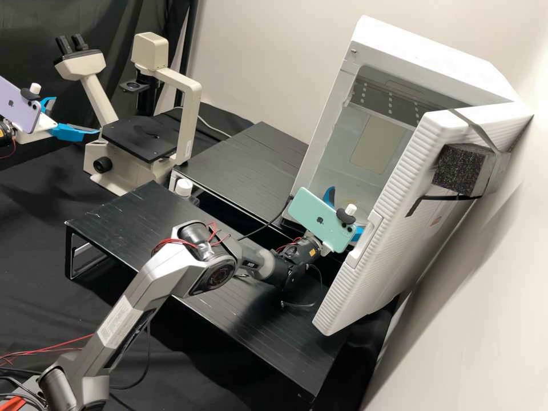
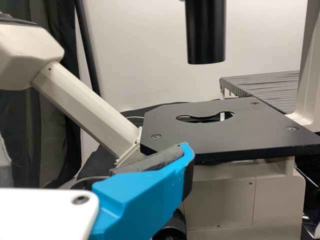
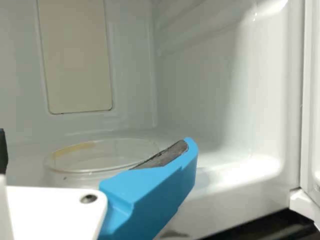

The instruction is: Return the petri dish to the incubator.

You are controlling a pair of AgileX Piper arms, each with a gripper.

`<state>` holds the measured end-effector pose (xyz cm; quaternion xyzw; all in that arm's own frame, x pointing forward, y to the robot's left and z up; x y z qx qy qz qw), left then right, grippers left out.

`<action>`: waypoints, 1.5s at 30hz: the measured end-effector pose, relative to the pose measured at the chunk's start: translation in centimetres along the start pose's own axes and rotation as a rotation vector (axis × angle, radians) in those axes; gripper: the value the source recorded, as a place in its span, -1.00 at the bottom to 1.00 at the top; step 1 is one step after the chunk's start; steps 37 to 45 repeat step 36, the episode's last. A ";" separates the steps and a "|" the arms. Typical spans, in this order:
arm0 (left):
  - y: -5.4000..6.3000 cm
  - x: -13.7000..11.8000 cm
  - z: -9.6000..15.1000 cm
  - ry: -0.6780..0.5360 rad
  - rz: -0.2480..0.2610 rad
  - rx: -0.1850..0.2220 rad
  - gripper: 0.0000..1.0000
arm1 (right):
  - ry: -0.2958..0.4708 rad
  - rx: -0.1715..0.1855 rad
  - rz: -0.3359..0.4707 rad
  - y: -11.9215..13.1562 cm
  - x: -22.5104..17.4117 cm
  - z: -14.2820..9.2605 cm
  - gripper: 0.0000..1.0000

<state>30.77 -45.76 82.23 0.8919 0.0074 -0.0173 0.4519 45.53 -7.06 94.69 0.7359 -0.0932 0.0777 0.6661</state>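
Observation:
Inside the white incubator [image 1: 365, 154], my right gripper [image 1: 345, 210] stands open, its fingers spread and partly hidden by the phone and the door. The clear round petri dish [image 1: 349, 203] is low in the chamber there. In the right wrist view, my right gripper [image 3: 95, 145] has the petri dish [image 3: 102, 162] between and just beyond its parted fingers; the near finger and white mount cover its lower part. My left gripper [image 1: 76, 116] is open and empty beside the microscope; in the left wrist view, one finger [image 2: 142, 197] shows before the stage.
The incubator door [image 1: 374, 228] stands open close to the right wrist. A microscope [image 1: 140, 137] is at the back left. Low black racks [image 1: 245, 165] and a white-capped bottle [image 1: 184, 188] stand between microscope and incubator.

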 end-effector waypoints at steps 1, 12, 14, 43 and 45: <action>0.0 0.0 0.0 0.000 0.000 0.000 1.00 | 0.001 -0.002 0.000 0.0 -0.3 -0.1 1.00; 0.0 0.0 0.0 0.000 0.000 0.000 1.00 | -0.013 0.007 0.035 1.7 -5.3 0.0 1.00; 0.0 0.0 0.0 0.000 0.000 0.000 1.00 | -0.007 0.017 0.050 2.0 -6.6 0.1 1.00; 0.0 0.0 0.0 0.000 0.000 0.000 1.00 | -0.010 0.100 0.069 -1.5 -23.1 -4.5 1.00; 0.0 0.0 0.0 0.000 0.000 0.000 1.00 | -0.010 0.100 0.069 -1.5 -23.1 -4.5 1.00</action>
